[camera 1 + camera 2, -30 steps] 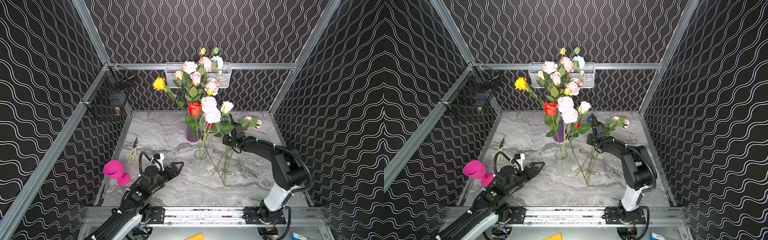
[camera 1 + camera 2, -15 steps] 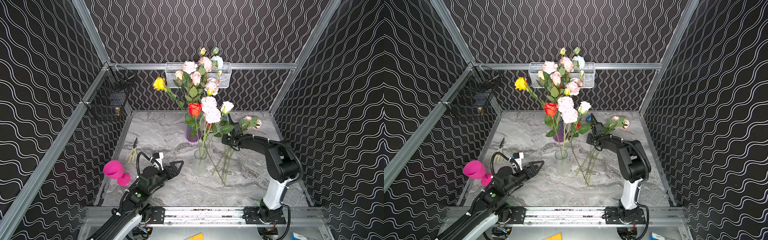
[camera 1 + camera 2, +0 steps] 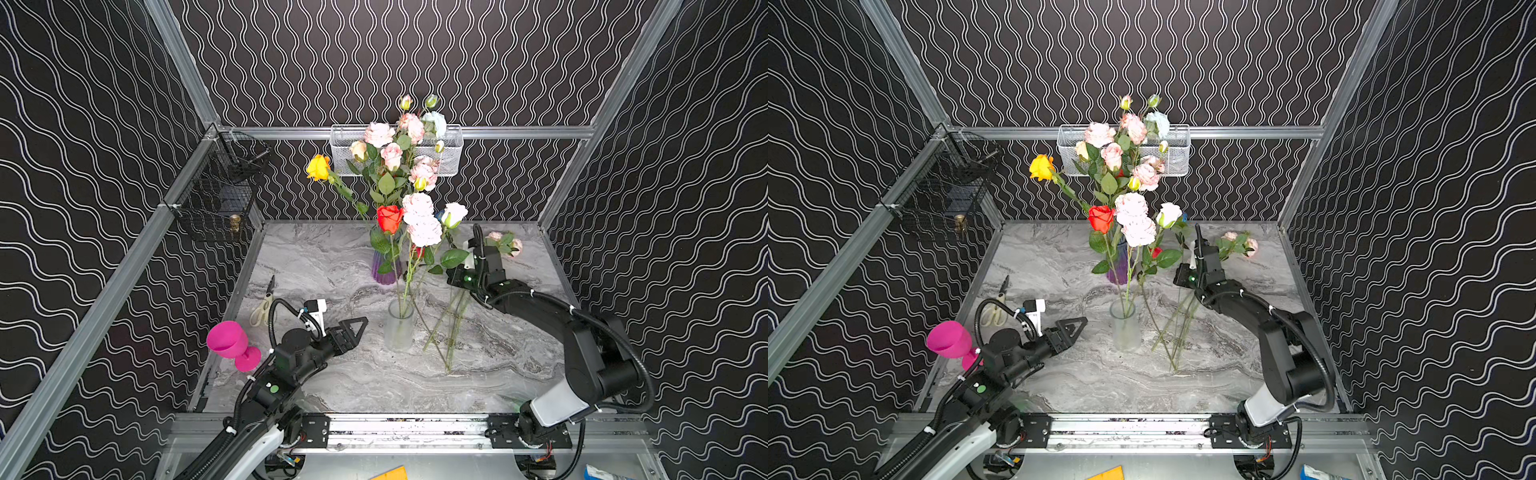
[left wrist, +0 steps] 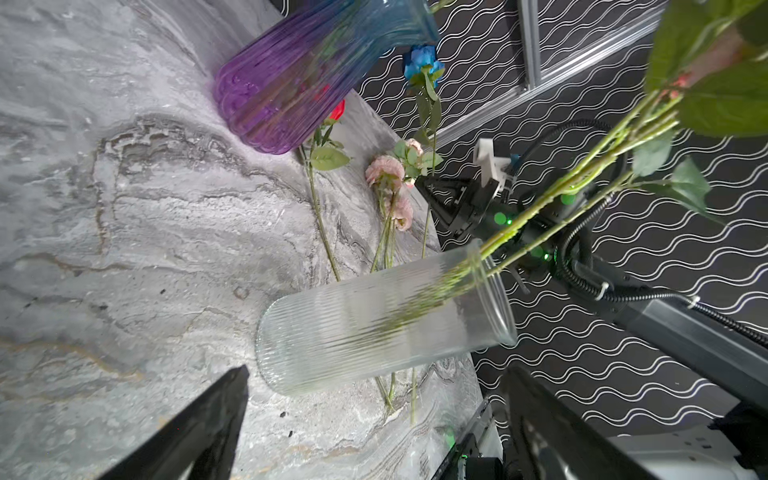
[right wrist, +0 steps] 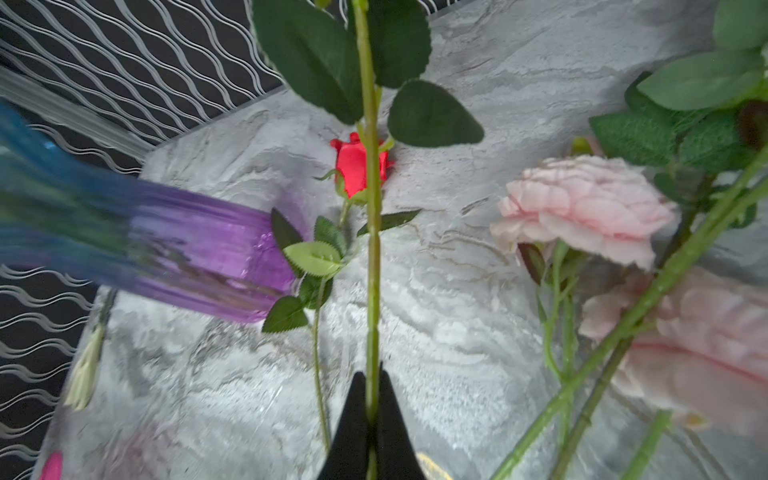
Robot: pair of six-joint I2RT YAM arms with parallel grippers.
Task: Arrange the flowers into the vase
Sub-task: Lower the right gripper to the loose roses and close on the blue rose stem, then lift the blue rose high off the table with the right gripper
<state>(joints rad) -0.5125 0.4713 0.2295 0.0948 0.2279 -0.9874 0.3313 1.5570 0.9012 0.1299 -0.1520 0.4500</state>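
Roses (image 3: 424,232) in clear vase (image 3: 399,330) at centre; purple vase (image 3: 385,272) behind; pink goblet (image 3: 229,341) at left

The grey marbled counter (image 3: 332,257) carries a clear ribbed vase (image 3: 399,328) standing upright near its centre. A purple vase (image 3: 384,270) stands at 12 o'clock from it, towards the back wall. Scissors (image 3: 262,309) lie flat at 9 o'clock, near the counter's edge. A pink goblet (image 3: 232,345) stands at 8 o'clock, right at that edge. Loose flowers (image 3: 451,332) lie at 3 o'clock of the clear vase. Their cut ends point to 6 o'clock, and the pink heads (image 3: 505,245) reach 1 o'clock. A small red rose (image 5: 357,164) lies just beside the purple vase's foot.
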